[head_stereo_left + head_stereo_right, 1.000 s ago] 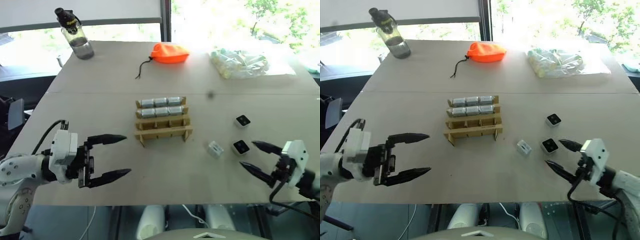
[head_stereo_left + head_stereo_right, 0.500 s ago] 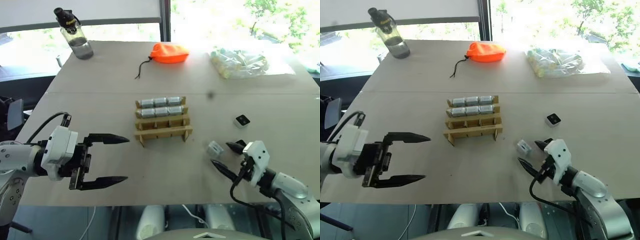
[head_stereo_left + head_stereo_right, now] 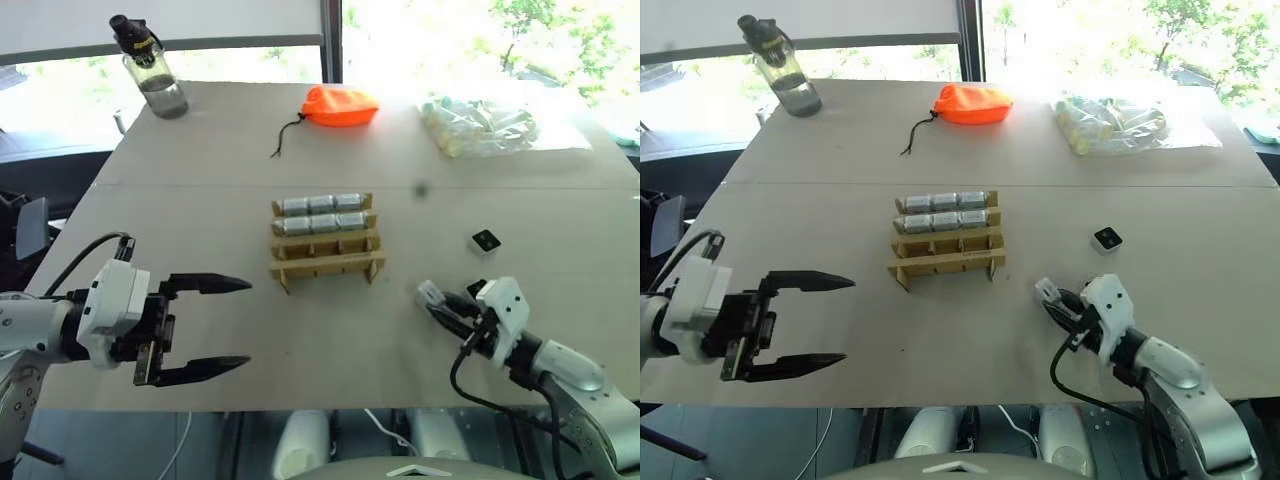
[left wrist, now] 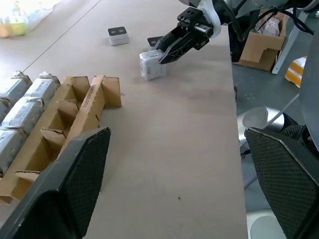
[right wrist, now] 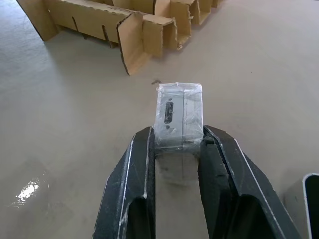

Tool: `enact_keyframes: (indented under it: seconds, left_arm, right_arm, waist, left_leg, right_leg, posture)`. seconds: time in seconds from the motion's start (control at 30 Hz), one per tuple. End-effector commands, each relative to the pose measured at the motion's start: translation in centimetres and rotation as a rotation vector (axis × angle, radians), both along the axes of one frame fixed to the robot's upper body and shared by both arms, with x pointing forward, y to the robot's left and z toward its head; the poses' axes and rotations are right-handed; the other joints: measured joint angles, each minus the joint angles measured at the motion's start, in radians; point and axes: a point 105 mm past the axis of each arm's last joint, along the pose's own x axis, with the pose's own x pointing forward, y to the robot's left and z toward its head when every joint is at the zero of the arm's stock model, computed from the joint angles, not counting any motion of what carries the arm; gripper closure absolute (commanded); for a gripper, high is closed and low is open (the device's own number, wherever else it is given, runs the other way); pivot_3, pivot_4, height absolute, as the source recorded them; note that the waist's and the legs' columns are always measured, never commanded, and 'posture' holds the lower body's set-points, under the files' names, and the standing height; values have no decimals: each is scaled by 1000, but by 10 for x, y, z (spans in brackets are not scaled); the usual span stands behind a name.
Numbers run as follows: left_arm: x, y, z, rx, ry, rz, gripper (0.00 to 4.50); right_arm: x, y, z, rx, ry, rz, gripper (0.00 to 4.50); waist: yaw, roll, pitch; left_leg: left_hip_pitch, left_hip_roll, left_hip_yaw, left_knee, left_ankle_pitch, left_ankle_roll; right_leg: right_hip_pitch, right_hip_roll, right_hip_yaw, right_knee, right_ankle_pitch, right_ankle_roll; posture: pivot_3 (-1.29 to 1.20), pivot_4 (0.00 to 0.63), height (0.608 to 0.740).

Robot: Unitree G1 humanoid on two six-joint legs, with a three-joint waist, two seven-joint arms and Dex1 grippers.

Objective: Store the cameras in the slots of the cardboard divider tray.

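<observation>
A wide pale grey-brown desk [image 3: 200, 200] carries everything. On it, near the middle, the tan cardboard divider tray of crossed strips [image 3: 327, 250] is placed; its two far rows are filled with silvery-grey cameras seen edge-on [image 3: 322, 213], and the nearest row is empty. The left tool [image 3: 200, 327], with its two black fingers spread wide and nothing between them, is held well apart from the tray on the left. The right tool [image 5: 175, 149] is closed on a small boxy white-grey camera [image 5: 178, 119], which is just beside the tray's near right corner; so the empty slots lie ahead and to the left of it. Another camera with a black square lens face [image 3: 485, 241] is left on the desk to the right. Whether the gripped camera is lifted cannot be told.
</observation>
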Motion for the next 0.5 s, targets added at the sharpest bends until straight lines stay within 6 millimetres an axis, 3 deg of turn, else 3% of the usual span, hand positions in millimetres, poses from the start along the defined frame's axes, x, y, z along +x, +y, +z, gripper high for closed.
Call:
enact_keyframes:
  seconds: [0.03, 0.23, 0.37, 0.5]
  left_arm:
    - [1, 6, 3, 16, -33, 44, 0]
    - [15, 14, -2, -23, -37, 239, 0]
    - [11, 21, 12, -104, -35, 288, 0]
    - [6, 38, 17, -100, -40, 360, 0]
  right_arm:
    - [-1, 11, 14, -122, -97, 137, 3866]
    - [26, 44, 60, -188, -237, 440, 3866]
    - [48, 68, 78, -211, -279, 650, 3866]
    - [73, 104, 87, -238, -313, 855, 3866]
  waist:
    - [0, 0, 0]
    - [-22, -1, 4]
    - [-23, -2, 4]
    - [-30, -2, 4]
  left_leg:
    - [0, 0, 1, 0, 0, 0]
    - [1, 0, 1, 1, 0, 0]
    - [0, 1, -3, 0, 0, 0]
    - [-3, 1, -1, 0, 1, 0]
  right_leg:
    - [0, 0, 0, 0, 0, 0]
    - [0, 1, 2, 0, 0, 0]
    - [0, 2, -1, 1, 3, -4]
    - [-3, 2, 0, 1, 3, -4]
  posture:
    - [0, 150, 740]
    - [0, 150, 740]
    - [0, 150, 740]
    - [0, 150, 740]
